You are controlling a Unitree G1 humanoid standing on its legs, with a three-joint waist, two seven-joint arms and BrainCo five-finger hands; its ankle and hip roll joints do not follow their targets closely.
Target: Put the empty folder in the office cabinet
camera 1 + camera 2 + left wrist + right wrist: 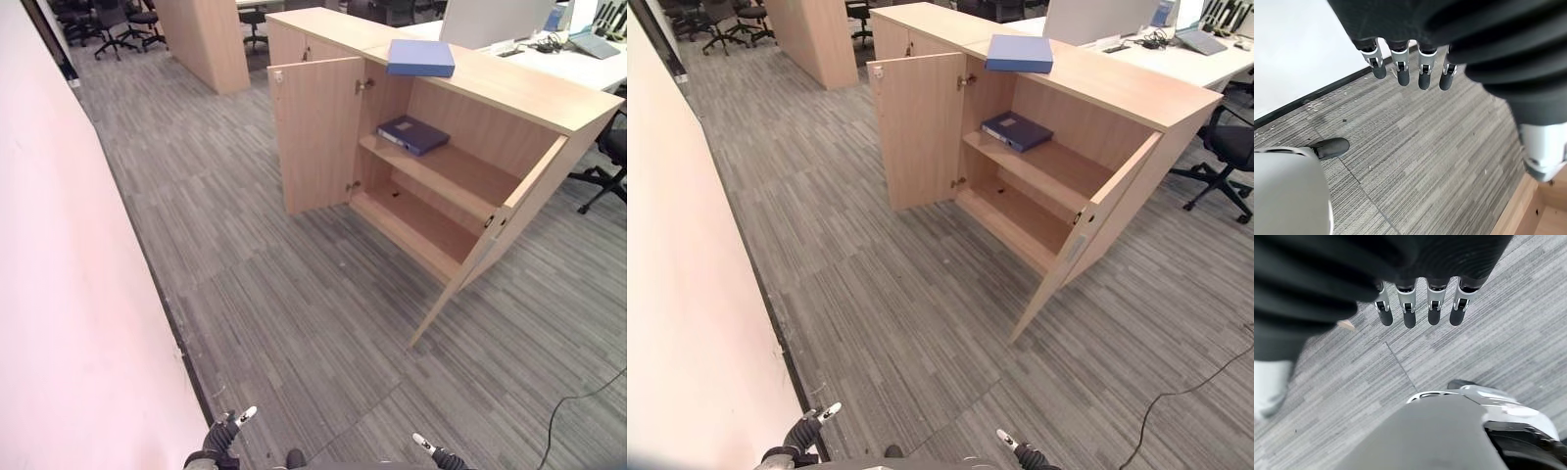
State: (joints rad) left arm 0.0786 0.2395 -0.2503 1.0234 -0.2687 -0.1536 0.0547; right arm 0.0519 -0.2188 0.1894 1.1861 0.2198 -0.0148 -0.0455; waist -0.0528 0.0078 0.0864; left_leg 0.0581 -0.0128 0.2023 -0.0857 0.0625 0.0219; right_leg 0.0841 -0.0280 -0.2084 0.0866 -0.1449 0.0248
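Folder [420, 57] sits flat on top of cabinet [519, 90], doors open for access. Left hand [1410, 63] and right hand [1420, 303] hang relaxed, fingers straight, empty.

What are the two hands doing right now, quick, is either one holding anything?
Left hand: open, fingers straight, holding nothing, hanging over the grey carpet floor.
Right hand: open, fingers straight, holding nothing.

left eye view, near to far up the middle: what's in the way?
Left hand and right hand at the bottom edge → grey carpet → open cabinet → dark blue folder on its upper shelf → lighter blue folder on top.
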